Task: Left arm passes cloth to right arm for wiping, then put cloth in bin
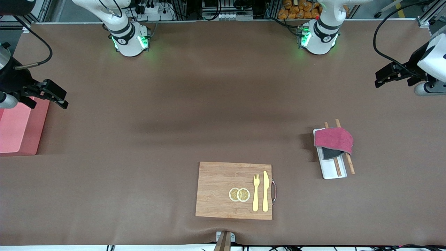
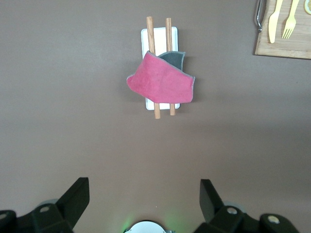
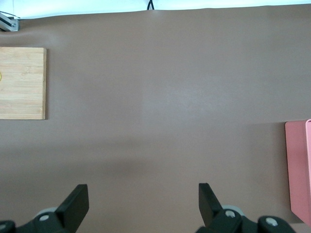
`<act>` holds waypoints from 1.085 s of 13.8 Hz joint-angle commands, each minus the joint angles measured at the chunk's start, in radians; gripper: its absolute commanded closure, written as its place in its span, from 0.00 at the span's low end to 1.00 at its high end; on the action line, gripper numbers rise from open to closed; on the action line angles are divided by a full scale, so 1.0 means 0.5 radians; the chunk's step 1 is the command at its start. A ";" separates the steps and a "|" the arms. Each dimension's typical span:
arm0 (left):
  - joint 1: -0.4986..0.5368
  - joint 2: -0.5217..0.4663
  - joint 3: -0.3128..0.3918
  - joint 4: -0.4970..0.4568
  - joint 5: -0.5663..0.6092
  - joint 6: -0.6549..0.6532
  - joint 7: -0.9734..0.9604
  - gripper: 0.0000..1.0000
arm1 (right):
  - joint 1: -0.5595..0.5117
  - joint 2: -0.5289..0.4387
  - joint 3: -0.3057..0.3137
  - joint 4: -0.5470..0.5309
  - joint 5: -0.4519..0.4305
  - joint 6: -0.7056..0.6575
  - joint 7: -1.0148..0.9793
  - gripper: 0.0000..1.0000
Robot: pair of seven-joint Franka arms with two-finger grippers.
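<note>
Cloth point(image 1: 333, 140): crimson, grey reverse showing, lying draped over white tray point(image 1: 333, 170) w/ two wooden sticks point(image 1: 349, 164). Left gripper point(image 2: 144, 201) hanging spread above the counter point(image 1: 174, 104) near the tray; right gripper point(image 3: 143, 204) spread by bin point(image 1: 17, 127). Only front view is showing whole lemon slices point(image 1: 239, 194) on board point(image 1: 216, 190).

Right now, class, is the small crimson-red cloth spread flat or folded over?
Folded over: the crimson-red cloth drapes across the narrow white tray and wooden chopsticks, its dark grey reverse showing.

The front camera looked down from high across the surface point(image 1: 223, 104), facing both bases. Each wrist camera looked down from well above; all three shared the board point(image 1: 234, 190).
</note>
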 commanded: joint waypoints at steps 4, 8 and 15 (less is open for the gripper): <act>-0.034 -0.035 0.034 0.006 0.033 -0.041 0.011 0.00 | 0.004 -0.031 -0.002 -0.039 0.018 0.020 0.028 0.00; -0.037 -0.032 0.034 0.006 0.036 -0.044 0.008 0.00 | 0.001 -0.025 -0.002 -0.039 0.018 -0.004 0.055 0.00; -0.016 -0.026 0.031 0.009 0.036 -0.044 0.026 0.00 | -0.005 -0.016 -0.002 -0.054 0.012 -0.020 0.068 0.00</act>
